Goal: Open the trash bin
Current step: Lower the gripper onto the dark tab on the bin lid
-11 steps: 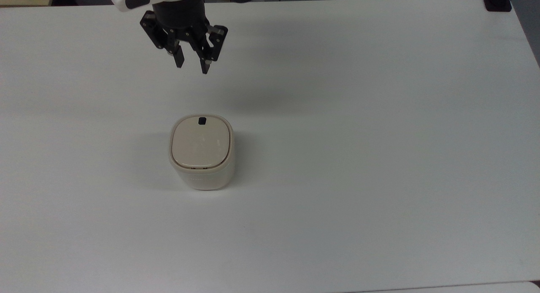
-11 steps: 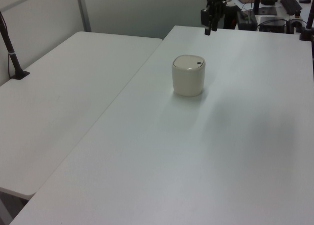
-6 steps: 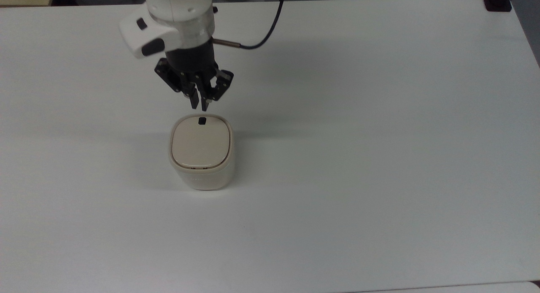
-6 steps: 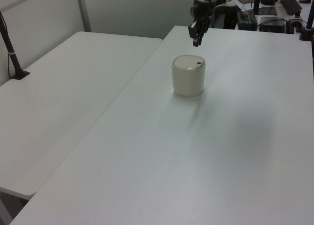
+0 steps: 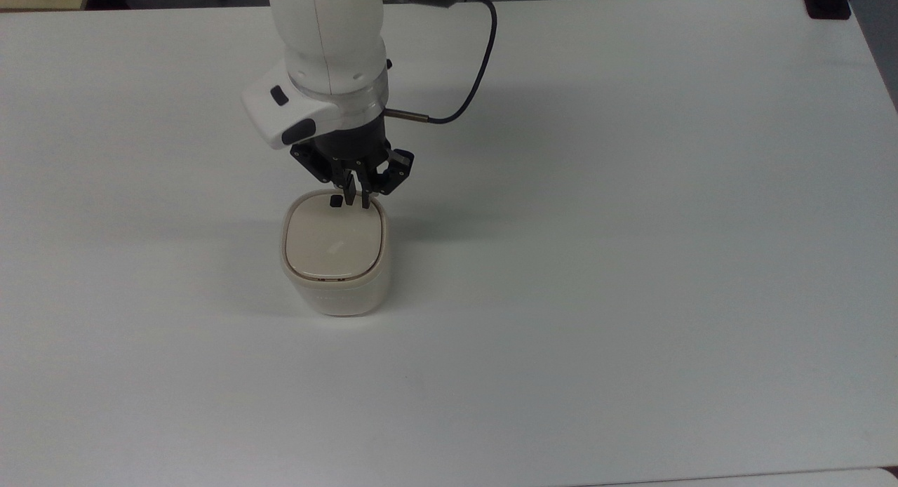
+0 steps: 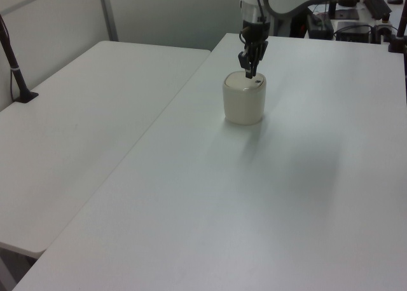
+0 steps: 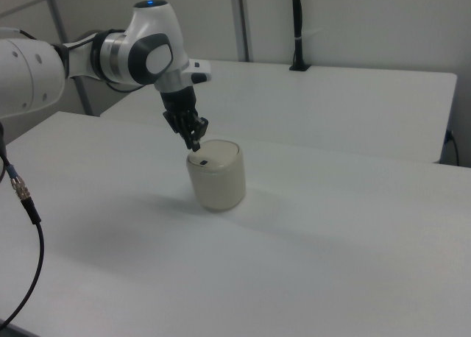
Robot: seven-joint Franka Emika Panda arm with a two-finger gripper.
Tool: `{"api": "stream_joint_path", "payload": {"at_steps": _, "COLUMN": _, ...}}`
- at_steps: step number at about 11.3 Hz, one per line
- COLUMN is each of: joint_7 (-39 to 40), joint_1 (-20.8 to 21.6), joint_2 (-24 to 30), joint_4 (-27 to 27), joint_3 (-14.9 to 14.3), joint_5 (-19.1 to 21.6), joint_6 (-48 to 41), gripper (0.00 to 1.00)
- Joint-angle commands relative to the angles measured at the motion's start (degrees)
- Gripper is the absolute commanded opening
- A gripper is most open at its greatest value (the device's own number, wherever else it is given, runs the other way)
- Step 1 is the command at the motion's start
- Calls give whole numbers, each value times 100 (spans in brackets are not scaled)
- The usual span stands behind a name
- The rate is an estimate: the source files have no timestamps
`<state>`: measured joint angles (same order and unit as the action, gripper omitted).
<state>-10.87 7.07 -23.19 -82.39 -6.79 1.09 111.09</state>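
A white table [image 5: 631, 262] spans nearly the whole top view, its surface plain and matte. 1 thing stands directly on it: the trash bin [image 5: 335, 252], cream-white with a flat beige lid, left of center in the frame. In the left view a 2nd white table [image 6: 82, 126] adjoins it at the frame's left, with a black post base [image 6: 25, 95] resting at its far left.
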Motion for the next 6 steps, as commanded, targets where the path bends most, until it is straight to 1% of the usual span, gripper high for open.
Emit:
{"api": "stream_joint_path", "payload": {"at_steps": 1, "joint_7": -30, "joint_1": 49, "joint_2": -54, "joint_4": -93, "joint_3": -33, "joint_5": -74, "joint_6": 106, "gripper": 20}}
{"api": "stream_joint_path", "payload": {"at_steps": 6, "joint_7": -12, "joint_1": 31, "joint_2": -247, "joint_4": -76, "joint_3": -85, "joint_5": -126, "joint_6": 210, "gripper": 20}}
